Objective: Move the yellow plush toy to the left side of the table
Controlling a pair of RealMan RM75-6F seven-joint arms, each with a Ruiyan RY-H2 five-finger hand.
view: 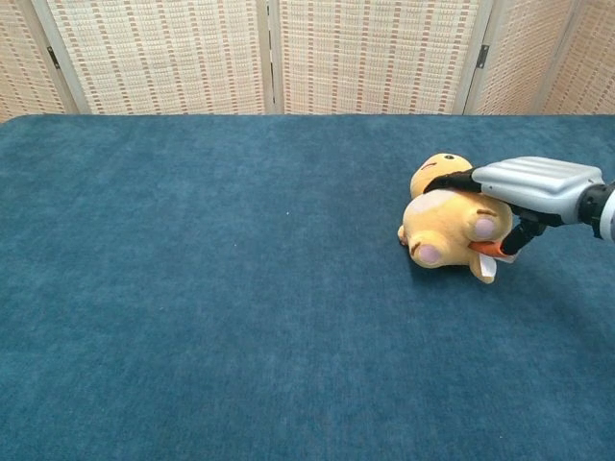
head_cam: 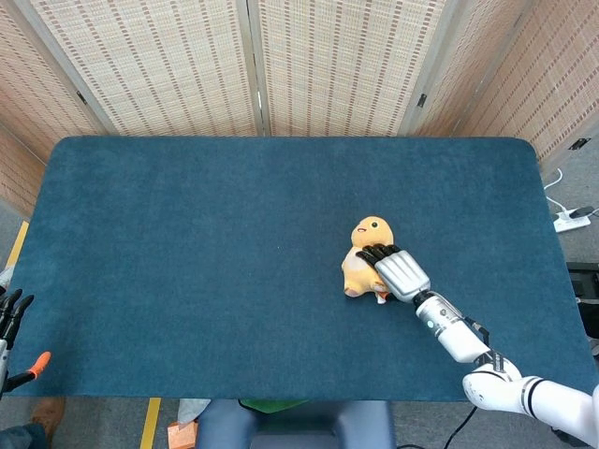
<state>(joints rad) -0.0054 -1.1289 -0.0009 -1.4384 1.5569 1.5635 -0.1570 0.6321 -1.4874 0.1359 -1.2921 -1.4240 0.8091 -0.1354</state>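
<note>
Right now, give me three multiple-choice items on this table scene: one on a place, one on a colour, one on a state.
1. The yellow plush toy lies:
A. right of the table's middle
B. at the left edge
C. off the table

2. The table cover is:
A. red
B. dark blue-green
C. white

3. The right hand is:
A. far from the toy
B. hidden
C. on the toy, fingers over its body

Answers:
1 A: the head view shows it right of centre.
2 B: both views show teal cloth.
3 C: the chest view shows fingers across its belly and the thumb under it; whether the grip is firm is unclear.
</note>
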